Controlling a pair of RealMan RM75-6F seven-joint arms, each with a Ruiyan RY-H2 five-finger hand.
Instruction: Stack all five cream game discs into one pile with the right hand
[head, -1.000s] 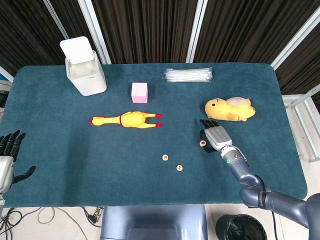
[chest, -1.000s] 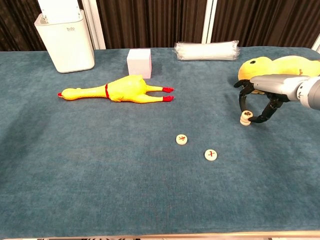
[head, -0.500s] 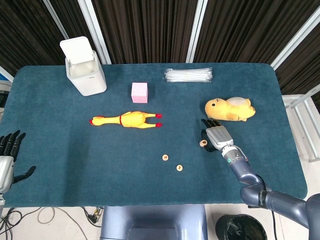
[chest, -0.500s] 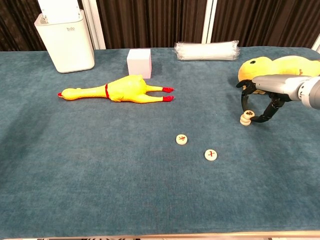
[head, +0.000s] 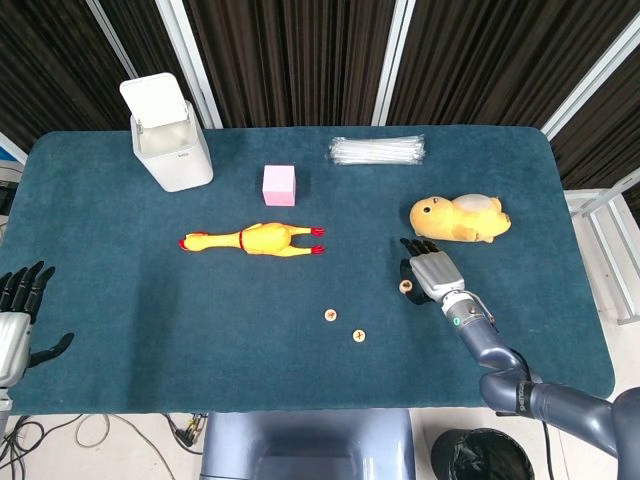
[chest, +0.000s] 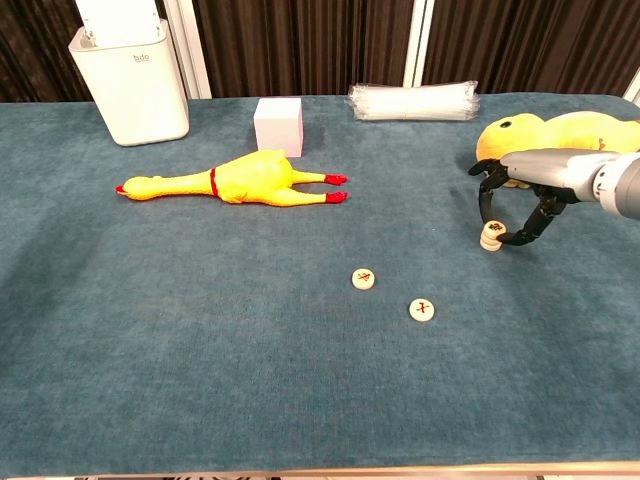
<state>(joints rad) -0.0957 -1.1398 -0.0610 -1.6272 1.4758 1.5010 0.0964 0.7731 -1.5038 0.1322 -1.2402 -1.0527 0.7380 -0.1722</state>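
Right robot hand (chest: 515, 205) arched over disc pile (chest: 491, 236), grip unclear; left robot hand (head: 18, 310) spread, w/ nothing held.

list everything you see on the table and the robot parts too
disc pile: one short stack, cream, right side of table, between the right hand's fingers; disc count unclear
loose discs: 2, cream with red marks, flat at centre front
rubber chicken: 1, yellow, lying left of centre
cube: 1, pink, behind the chicken
bin: 1, white, back left
plastic bundle: 1, clear, back centre
plush toy: 1, yellow, far right
table: 1, dark teal cloth
left hand: open, left edge
right hand: around the pile
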